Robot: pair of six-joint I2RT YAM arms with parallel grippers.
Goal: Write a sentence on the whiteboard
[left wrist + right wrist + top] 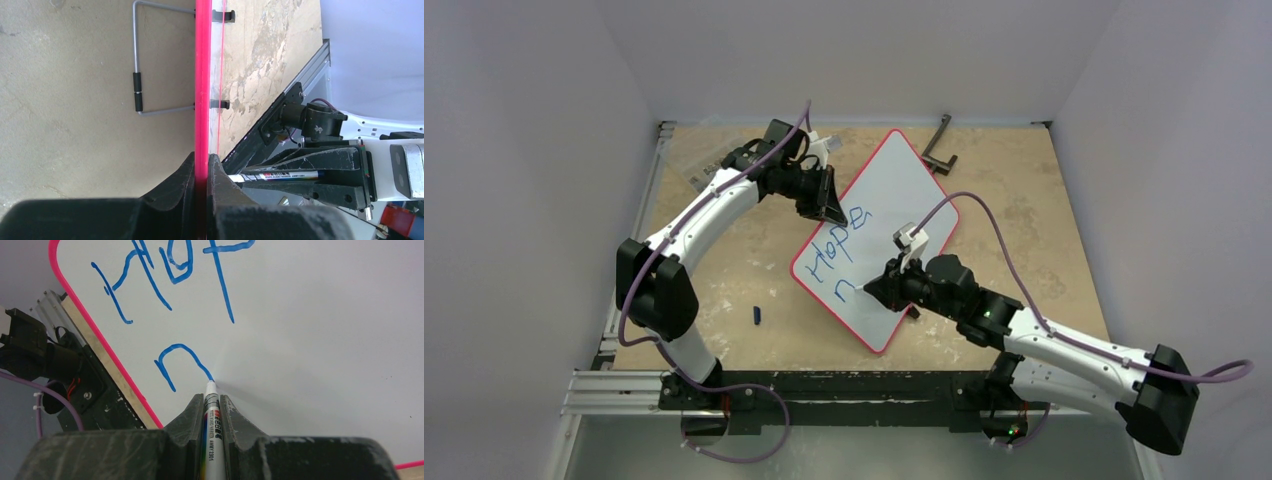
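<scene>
The large white rectangular whiteboard (904,200) with a thin red rim sits diagonally at the middle of the worn tan surface (1034,220). Its blue handwritten lettering (837,250) reads "Hope", with an "n" beneath. The right hand (211,401) is closed on a white board marker (213,450), whose tip touches the end of the "n". The left hand (832,210) clamps the whiteboard's left rim. A small dark blue cap (757,316) lies on the surface, off the board's near-left edge.
</scene>
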